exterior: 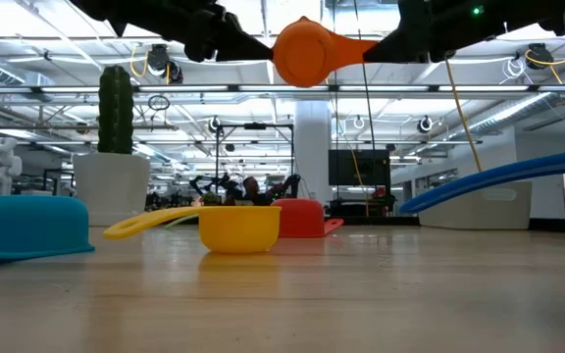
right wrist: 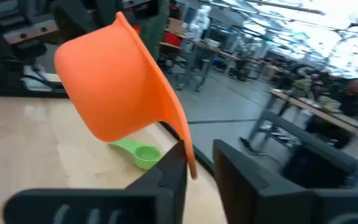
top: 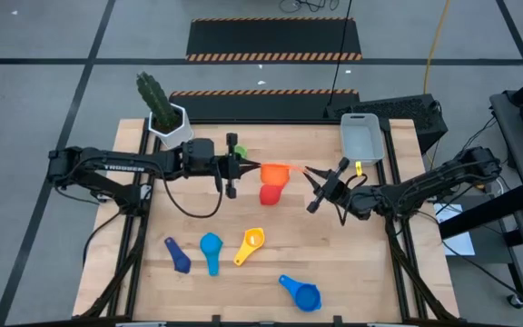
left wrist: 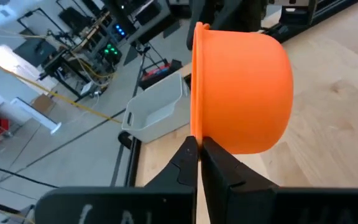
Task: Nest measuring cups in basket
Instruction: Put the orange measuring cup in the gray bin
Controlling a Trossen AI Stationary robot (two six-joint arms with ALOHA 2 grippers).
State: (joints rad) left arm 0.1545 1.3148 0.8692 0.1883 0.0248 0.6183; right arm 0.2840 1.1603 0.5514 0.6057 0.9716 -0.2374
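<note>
On the left side of the table, a cactus pot (top: 169, 130) is seen at the back edge. The left gripper (top: 243, 167) is held above the table's middle, its fingers pinched shut on the rim of the orange cup (top: 276, 172), which is raised well clear of the wood. The cup's long axis runs across the table, the bowl toward the left arm and the handle pointing at the right gripper (top: 313, 186). In the right wrist view the handle (right wrist: 184, 140) is seen lying against one finger (right wrist: 166, 174), with a gap standing between the two fingers; so the right gripper is parted, and no firm hold by it can be made out. The hand-over is judged to be under way, with the cup carried by the left arm alone.

Below the raised cup the red cup (top: 271, 194) sits on the wood, and the green cup (top: 235, 145) lies behind the left gripper. Nearer the front lie the dark blue (top: 177, 254), light blue (top: 211, 249), yellow (top: 251, 245) and blue (top: 301, 292) cups. The basket (top: 361, 137) stands at the back right, closer to the right arm, well apart from the orange cup.
</note>
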